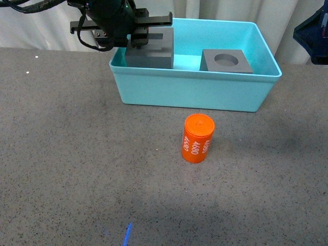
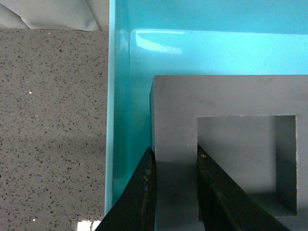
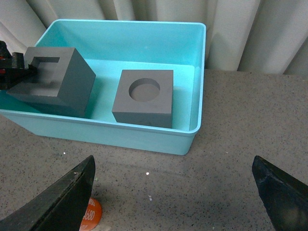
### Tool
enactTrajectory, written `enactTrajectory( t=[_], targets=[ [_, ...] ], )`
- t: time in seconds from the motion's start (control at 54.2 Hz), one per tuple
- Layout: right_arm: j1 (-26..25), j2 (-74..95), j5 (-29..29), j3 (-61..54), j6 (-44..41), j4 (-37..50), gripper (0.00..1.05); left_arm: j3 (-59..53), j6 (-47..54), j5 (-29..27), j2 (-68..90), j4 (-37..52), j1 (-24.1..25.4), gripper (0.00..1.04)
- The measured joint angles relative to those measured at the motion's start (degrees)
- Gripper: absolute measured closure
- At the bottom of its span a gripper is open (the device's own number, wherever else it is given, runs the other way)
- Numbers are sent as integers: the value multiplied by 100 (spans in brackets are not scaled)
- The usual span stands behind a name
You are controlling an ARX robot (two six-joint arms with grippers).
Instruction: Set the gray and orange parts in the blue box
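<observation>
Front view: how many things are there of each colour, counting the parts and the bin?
Gray cubes: 2 (square-recess cube, round-recess cube)
Orange cylinder: 1
Blue box: 1
Total: 4

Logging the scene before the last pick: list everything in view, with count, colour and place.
blue box: one, light turquoise, far side of table
square-recess cube: one, gray, in box's left end, gripped
round-recess cube: one, gray, in box's right part
orange cylinder: one, orange with white print, upright on table before box
table: one, speckled gray
curtain: one, white, behind
left hand: black, shut on square-recess cube's wall
right hand: black, open, above table
</observation>
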Motion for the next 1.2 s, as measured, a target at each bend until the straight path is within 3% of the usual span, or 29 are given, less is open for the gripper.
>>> enactTrajectory(
  t=[0.314,0.591,0.867,0.978,1.052,1.2],
  targets=[
    [0,0,0,0,0,0,10,118,-42,-83,186,-190,11,86],
    [0,0,0,0,0,0,10,199,-192,-42,166,-173,15,45],
    [0,0,4,0,0,0,10,-697,-400,-151,-702,962,20,6],
    [0,0,0,0,0,0,10,-1469,-533,-269,-1537,1609,22,7],
    [0,0,0,0,0,0,10,-2317,-649,-636,-2312,2363,17,7],
    [0,0,0,0,0,0,10,-3504,-861,-1182,-3215,2938,22,7]
  ],
)
